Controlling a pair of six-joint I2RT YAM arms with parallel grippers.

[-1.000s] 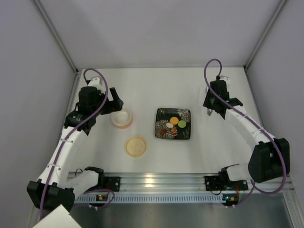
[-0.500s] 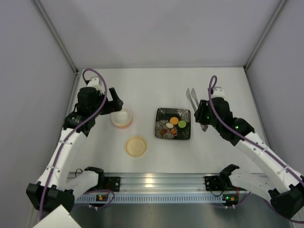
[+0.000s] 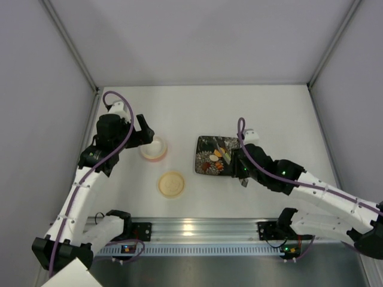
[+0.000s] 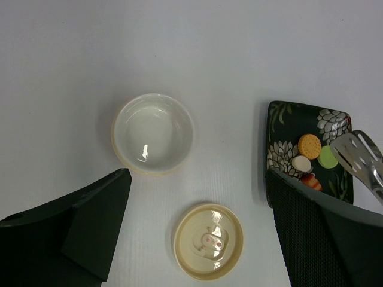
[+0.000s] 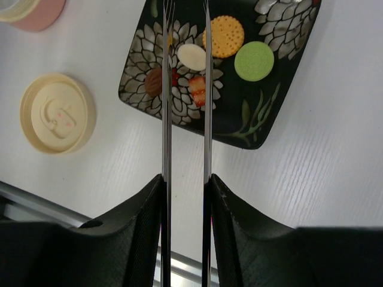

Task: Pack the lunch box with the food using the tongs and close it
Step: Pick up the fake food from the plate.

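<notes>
In the left-centre of the top view, the left gripper (image 3: 146, 133) is being held wide open just beside the lunch box (image 3: 153, 149), its white inside facing up. The tongs (image 5: 166, 119) are being clamped by the right gripper (image 5: 184, 180), with their long axis running straight up the wrist frame. Their tips are being pointed over the black plate (image 5: 251, 133), beside the food (image 5: 191, 56). The tip ends are being cut off by the top edge, and the joined end is being cut off by the bottom edge.
</notes>
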